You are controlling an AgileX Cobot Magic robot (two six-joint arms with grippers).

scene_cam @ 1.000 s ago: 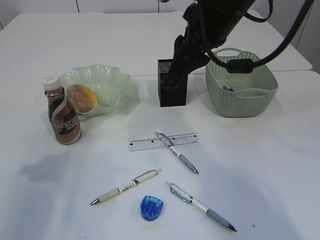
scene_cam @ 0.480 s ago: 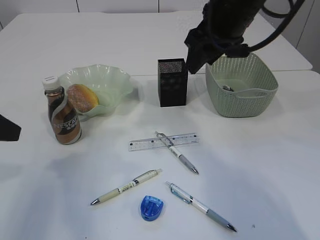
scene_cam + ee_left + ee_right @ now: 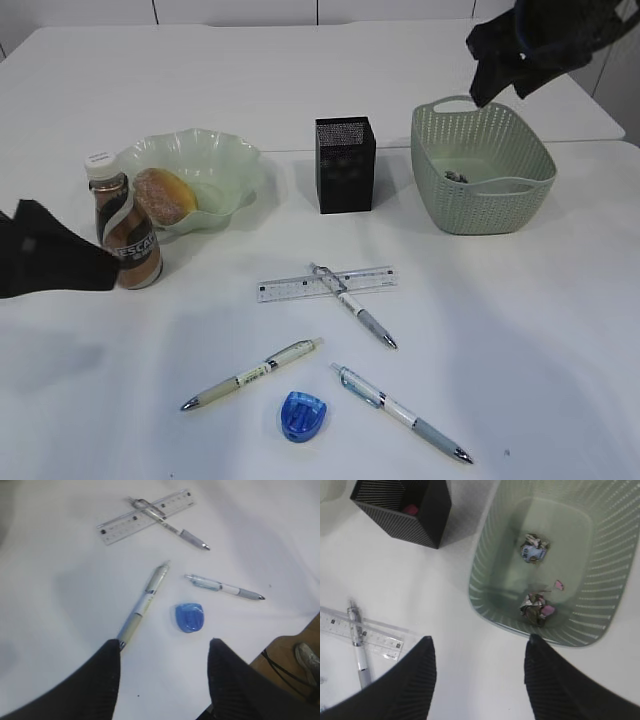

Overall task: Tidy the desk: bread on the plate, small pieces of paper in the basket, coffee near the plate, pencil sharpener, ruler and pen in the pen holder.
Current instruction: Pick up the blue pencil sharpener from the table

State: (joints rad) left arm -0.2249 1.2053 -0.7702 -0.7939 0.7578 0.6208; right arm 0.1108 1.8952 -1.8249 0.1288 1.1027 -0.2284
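Left gripper is hovering, fingers wide, with sharpener at 12 o'clock; right gripper, fingers wide, is overlooking basket.

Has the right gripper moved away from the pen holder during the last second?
Yes. The right gripper has moved to the right, from the pen holder to above the basket.

Slanted front view; wrists downward, sharing ruler.
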